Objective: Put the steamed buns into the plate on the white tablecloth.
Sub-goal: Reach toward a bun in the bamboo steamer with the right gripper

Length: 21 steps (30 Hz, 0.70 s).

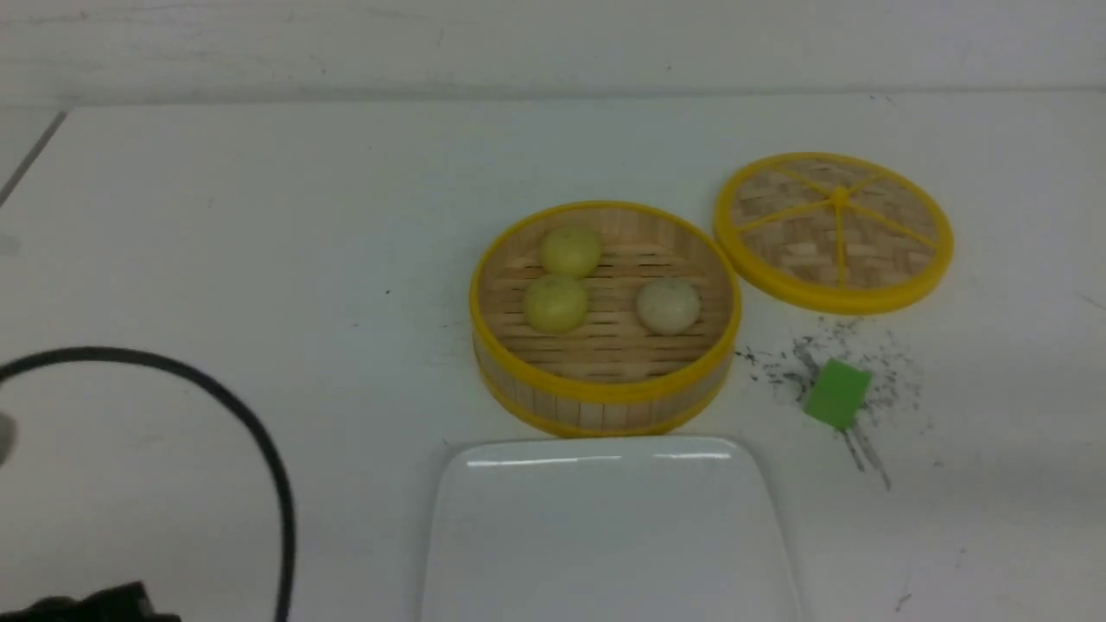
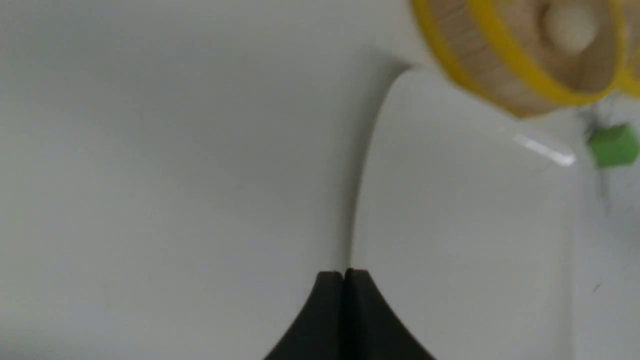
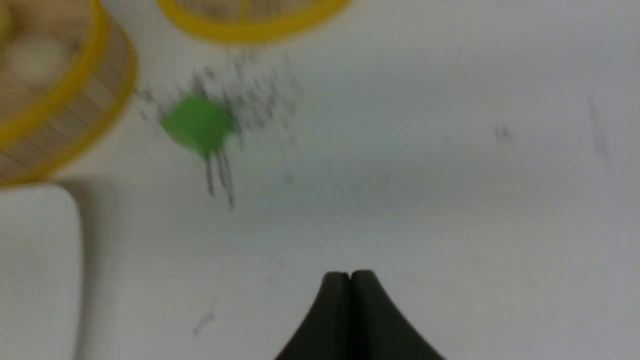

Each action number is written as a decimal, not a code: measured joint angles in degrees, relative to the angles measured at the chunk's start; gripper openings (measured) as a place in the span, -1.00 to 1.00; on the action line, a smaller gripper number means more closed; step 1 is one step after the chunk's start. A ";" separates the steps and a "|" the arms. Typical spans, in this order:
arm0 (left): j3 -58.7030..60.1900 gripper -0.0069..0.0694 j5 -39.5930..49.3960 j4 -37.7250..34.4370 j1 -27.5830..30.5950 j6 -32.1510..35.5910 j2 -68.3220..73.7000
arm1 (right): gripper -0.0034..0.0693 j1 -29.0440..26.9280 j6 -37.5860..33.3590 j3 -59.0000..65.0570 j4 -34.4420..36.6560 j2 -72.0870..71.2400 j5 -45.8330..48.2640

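Note:
Three steamed buns lie in the open bamboo steamer (image 1: 605, 393): two pale yellow buns (image 1: 571, 250) (image 1: 556, 302) and a beige-white bun (image 1: 667, 304). The white plate (image 1: 609, 536) sits on the white tablecloth (image 1: 216, 216) just in front of the steamer, with nothing on it. My left gripper (image 2: 344, 272) is shut and holds nothing, over the plate's (image 2: 465, 225) edge. My right gripper (image 3: 350, 274) is also shut with nothing in it, over bare cloth (image 3: 475, 175). Neither gripper shows in the front view.
The steamer's woven lid (image 1: 835, 229) lies flat to the steamer's right. A green block (image 1: 836, 393) sits on grey scribbles in front of the lid. A black cable (image 1: 251, 432) arcs at the near left, over a dark arm part (image 1: 95, 605).

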 joint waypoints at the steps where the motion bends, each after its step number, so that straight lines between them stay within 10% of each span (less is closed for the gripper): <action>1: -0.07 -0.81 0.27 -0.31 0.00 2.15 3.75 | -0.91 0.00 -0.07 -0.38 1.14 5.30 0.51; 12: -0.26 -0.79 -2.07 -7.43 0.00 16.02 19.32 | -0.79 6.58 -27.03 -13.31 29.25 32.55 4.95; 21: -0.44 -0.75 -3.04 -8.27 0.00 18.33 21.39 | -0.26 19.64 -29.21 -33.61 31.55 50.81 0.68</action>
